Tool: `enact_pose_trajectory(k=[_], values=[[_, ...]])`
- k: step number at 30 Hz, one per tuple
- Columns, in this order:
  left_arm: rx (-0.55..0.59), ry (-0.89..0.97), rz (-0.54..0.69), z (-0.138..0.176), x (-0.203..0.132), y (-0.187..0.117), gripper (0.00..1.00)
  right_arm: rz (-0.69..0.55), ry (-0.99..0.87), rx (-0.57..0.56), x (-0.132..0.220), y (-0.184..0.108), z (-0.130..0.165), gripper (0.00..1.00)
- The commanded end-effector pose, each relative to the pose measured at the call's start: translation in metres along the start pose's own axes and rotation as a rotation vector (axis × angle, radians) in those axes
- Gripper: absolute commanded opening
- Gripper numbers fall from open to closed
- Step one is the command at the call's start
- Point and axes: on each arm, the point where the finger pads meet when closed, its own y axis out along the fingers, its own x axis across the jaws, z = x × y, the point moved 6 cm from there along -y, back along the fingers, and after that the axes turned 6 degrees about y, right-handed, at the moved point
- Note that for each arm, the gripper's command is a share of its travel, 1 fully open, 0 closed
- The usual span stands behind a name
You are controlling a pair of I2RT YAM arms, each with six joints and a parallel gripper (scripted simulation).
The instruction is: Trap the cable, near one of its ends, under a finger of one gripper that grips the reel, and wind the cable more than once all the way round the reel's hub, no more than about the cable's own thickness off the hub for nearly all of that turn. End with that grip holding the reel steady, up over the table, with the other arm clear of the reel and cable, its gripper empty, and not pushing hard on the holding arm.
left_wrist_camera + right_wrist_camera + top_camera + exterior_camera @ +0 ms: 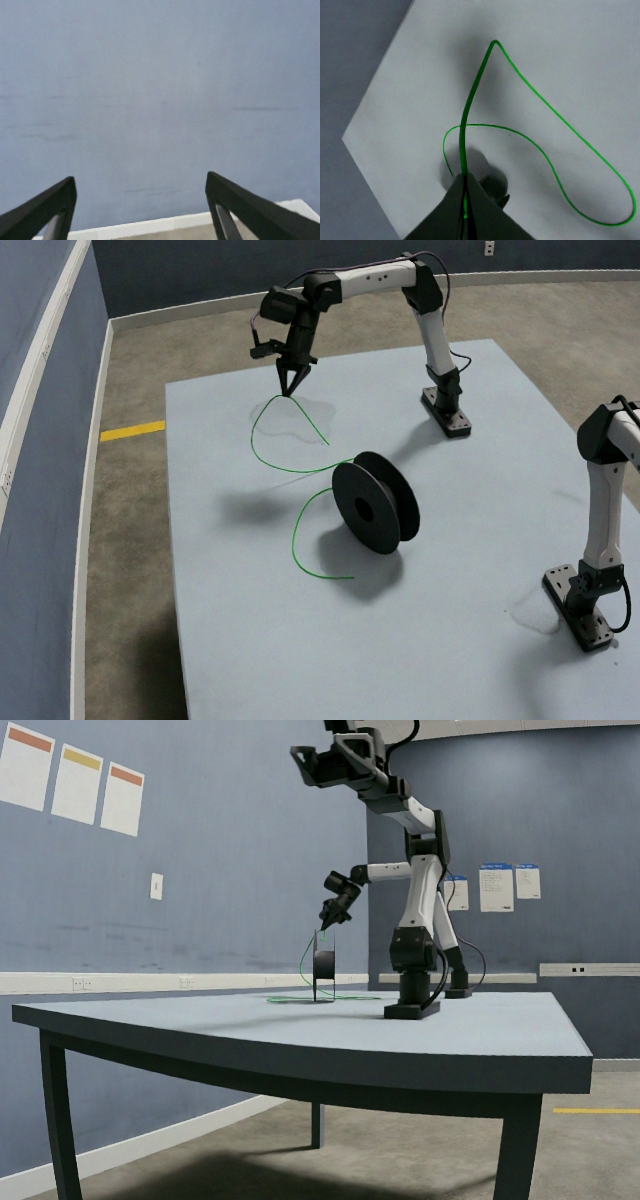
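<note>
Cable (252, 438) (301, 968) (462, 145) meets the reel (372, 529) (314, 978) on the counter (258, 632) (206, 1019), curves leaving it on the side away from our arms' mounts. We can't tell whether any of it circles the hub (390, 494) (324, 964).

Our right hand (285, 394) (323, 928) (465, 182) is pinched shut on the cable, lifted and well apart from the reel, a short tail hanging towards it. That hand is nearer; the reel lies below it, towards our left arm's side, upright on its rims with its axle level. Our left hand (302, 766) (143, 183), fingers apart and empty, is high up, off to the side of the reel.

We judge the cable end must go over to the rim before a trapping grip.
</note>
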Motion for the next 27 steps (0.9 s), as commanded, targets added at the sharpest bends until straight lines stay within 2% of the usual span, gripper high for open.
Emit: enact_pose_trajectory(k=[1, 7, 16, 21, 23, 27], values=[[-0.001, 0.024, 0.072, -0.007, -0.017, 0.004, 0.75, -0.029, -0.026, -0.019, 0.01, -0.002, -0.004, 0.0], [0.007, 0.038, 0.156, -0.007, -0.041, 0.005, 0.75, -0.029, -0.026, -0.019, 0.01, -0.002, -0.004, 0.0], [0.036, 0.102, 0.439, -0.001, -0.118, 0.0, 0.75, -0.029, -0.026, -0.019, 0.01, -0.002, -0.004, 0.0], [0.047, 0.149, 0.634, 0.003, -0.171, -0.016, 0.75, -0.029, -0.026, -0.019, 0.01, -0.002, -0.004, 0.0], [0.047, 0.149, 0.634, 0.003, -0.171, -0.016, 0.75, -0.029, -0.026, -0.019, 0.01, -0.002, -0.004, 0.0], [0.052, 0.193, 0.807, 0.007, -0.216, -0.037, 0.75, -0.029, -0.026, -0.019, 0.01, -0.002, -0.004, 0.0]])
